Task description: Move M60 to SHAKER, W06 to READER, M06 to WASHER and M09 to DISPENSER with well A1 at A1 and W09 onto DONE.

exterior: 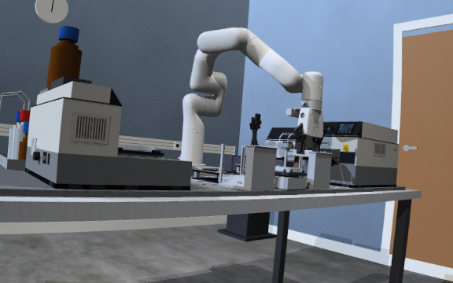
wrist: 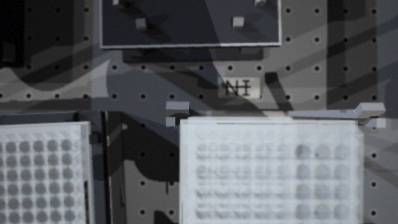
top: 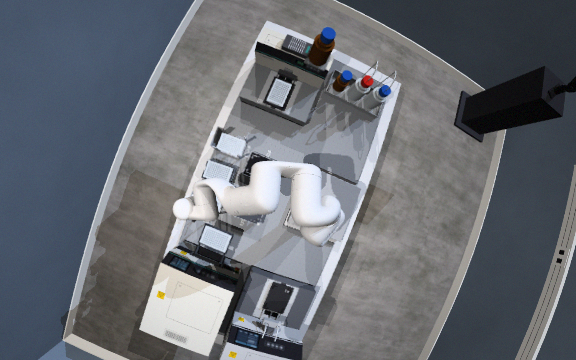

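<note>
My gripper [exterior: 307,148] hangs between the tall grey rack walls [exterior: 259,167] near the bench's front edge. It is shut on a white well plate [wrist: 270,170], which fills the lower middle of the wrist view, next to the IN label [wrist: 239,88]. I cannot read the plate's own label. The finger tips show at the plate's left and right top edges in the wrist view. A second white well plate [wrist: 42,172] lies to the left. In the top view the arm covers the gripper and the held plate. Other white plates show there at the racks [top: 231,144] [top: 218,171], on the reader tray [top: 214,239] and on the far instrument [top: 279,92].
A dark empty nest [wrist: 190,25] with small locators lies beyond the IN label. A dark plate [top: 278,296] sits on the instrument at the near end. Bottles [top: 322,47] stand at the far end. A large grey instrument [exterior: 73,130] and the reader housing [exterior: 364,153] flank the racks.
</note>
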### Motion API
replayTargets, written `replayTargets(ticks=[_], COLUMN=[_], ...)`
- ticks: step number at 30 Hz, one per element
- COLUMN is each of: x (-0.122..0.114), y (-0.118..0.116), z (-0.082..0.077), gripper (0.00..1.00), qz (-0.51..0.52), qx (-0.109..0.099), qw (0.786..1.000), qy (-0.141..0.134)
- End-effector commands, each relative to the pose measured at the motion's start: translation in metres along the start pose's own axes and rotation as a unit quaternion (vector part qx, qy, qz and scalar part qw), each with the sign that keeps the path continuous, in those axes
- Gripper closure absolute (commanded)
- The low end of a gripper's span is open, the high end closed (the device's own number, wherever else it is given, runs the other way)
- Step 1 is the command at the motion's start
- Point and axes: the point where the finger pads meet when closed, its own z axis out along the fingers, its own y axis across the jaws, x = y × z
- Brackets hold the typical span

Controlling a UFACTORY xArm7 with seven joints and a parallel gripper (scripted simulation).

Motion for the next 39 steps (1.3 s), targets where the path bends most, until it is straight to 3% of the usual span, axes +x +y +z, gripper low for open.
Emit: replayTargets(ticks=[1,39], x=[-0.001,-0.001], y=[0.001,0.0], z=[-0.004,-0.027], gripper=[1.0,1.0], qz=[0.0,0.0], qx=[0.0,0.0], qw=[1.0,1.0], qy=[-0.002,-0.002])
